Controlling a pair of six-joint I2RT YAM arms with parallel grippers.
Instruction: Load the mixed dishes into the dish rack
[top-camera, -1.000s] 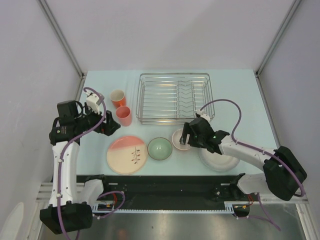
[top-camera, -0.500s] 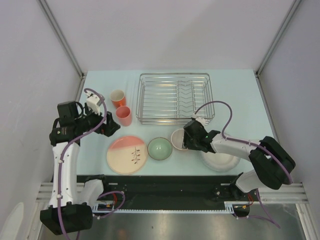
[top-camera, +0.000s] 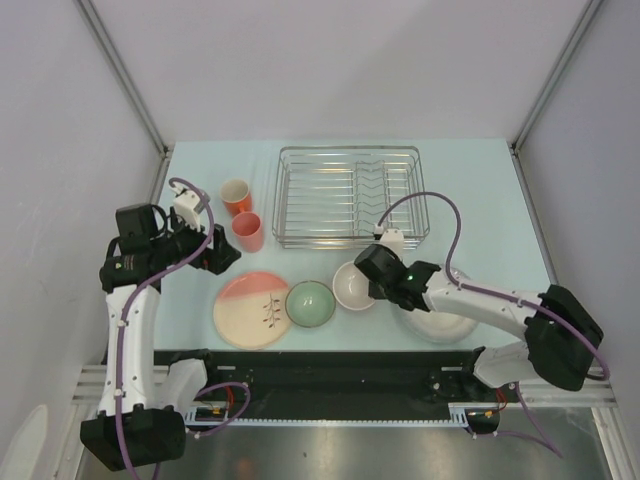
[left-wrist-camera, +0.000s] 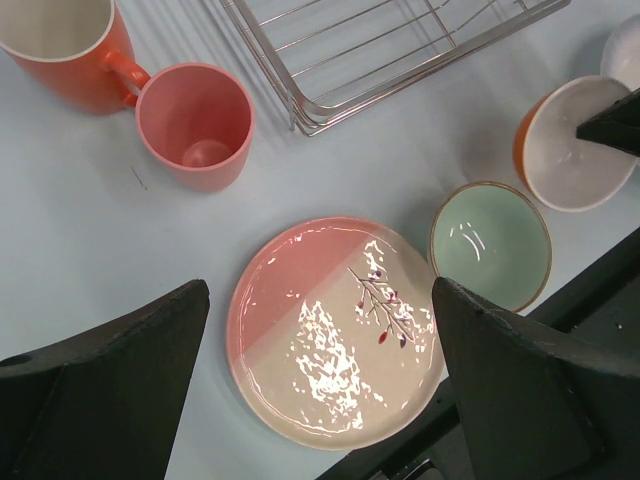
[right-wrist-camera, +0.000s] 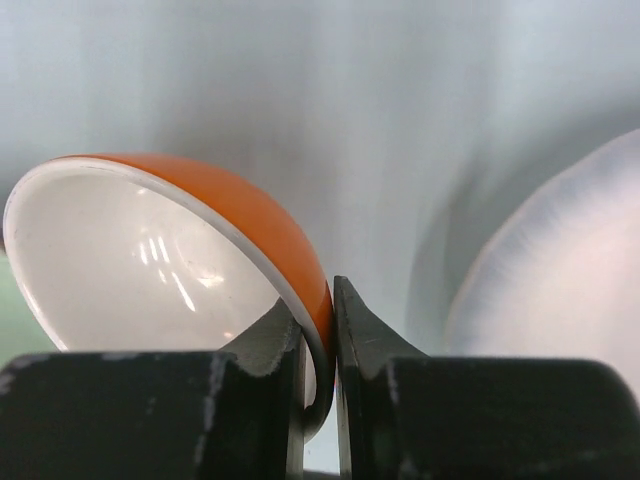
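1. Since a second ago my right gripper (right-wrist-camera: 318, 303) has closed in, and the small white-and-orange bowl (top-camera: 352, 287) has slid a little left along the front of the silver wire dish rack (top-camera: 350, 197). The pale green bowl (top-camera: 310, 304) has also shifted left.
2. The small bowl is glossy ceramic, white inside and orange outside, with a thin rounded rim. The rack is a rectangular basket of thin shiny wire with rows of upright tines, and nothing sits in it.
3. The green bowl has a smooth glazed inside and a brownish rim. It sits in front of the rack's left half, just beside the round cream-and-pink plate (top-camera: 254, 309), which carries a leaf sprig and bright glare.
4. An orange cup and a pink cup stand upright just left of the rack; the farther one has a handle.
5. The large white shallow plate (top-camera: 442, 325) lies in front of the rack's right corner, mostly hidden under my right arm. In the right wrist view it is only a blurred pale curve.
6. My right fingers are clamped on the small bowl's rim, one pad inside and one outside. The bowl looks tipped, but I cannot tell whether it is off the pale table (top-camera: 470, 190).
7. My left gripper (left-wrist-camera: 320, 300) is spread wide, holding nothing, above the plate and left of the rack.
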